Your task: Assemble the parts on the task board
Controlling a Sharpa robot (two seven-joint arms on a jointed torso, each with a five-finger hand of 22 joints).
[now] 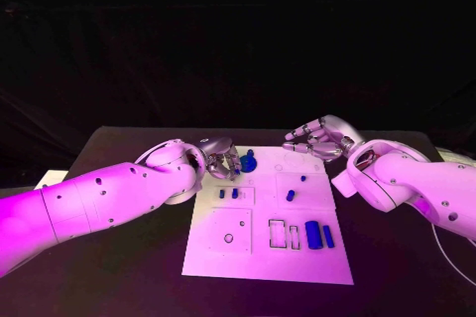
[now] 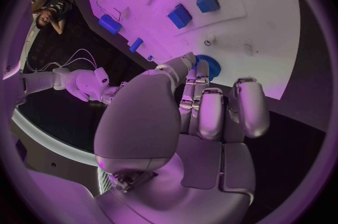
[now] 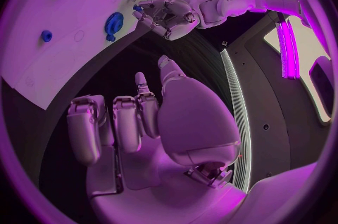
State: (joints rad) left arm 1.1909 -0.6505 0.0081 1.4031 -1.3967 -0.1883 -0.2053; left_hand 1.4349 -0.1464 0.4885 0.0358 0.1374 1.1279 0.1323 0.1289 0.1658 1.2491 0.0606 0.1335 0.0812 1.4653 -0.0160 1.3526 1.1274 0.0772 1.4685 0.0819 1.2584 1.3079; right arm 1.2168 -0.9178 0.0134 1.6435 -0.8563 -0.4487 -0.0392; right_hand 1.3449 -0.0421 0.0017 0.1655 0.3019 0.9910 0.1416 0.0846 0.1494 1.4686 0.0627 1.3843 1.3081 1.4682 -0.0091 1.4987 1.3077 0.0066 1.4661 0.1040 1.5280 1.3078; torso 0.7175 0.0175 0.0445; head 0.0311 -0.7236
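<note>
Risk of a jam or a knocked part at the far end of the task board, where the left hand crowds the blue gear. Fingers reaching right up to the gear's rim; cannot tell whether grasping it, pinching something smaller, or merely touching. If pressed down tilted, could bind off its seat or skid across the smooth white plate onto the black desk. Could also sweep the two small blue pegs lying just to the near side of the hand, or nudge the board itself, since nothing visibly pins it.

Right hand off the board's far right corner, above the desk, fingers curled in on nothing. Well apart from the left hand, so little chance of a clash unless brought inward over the same corner.

Remaining parts undisturbed so far: two short blue pegs mid-board, two long blue bars near the empty slots.
</note>
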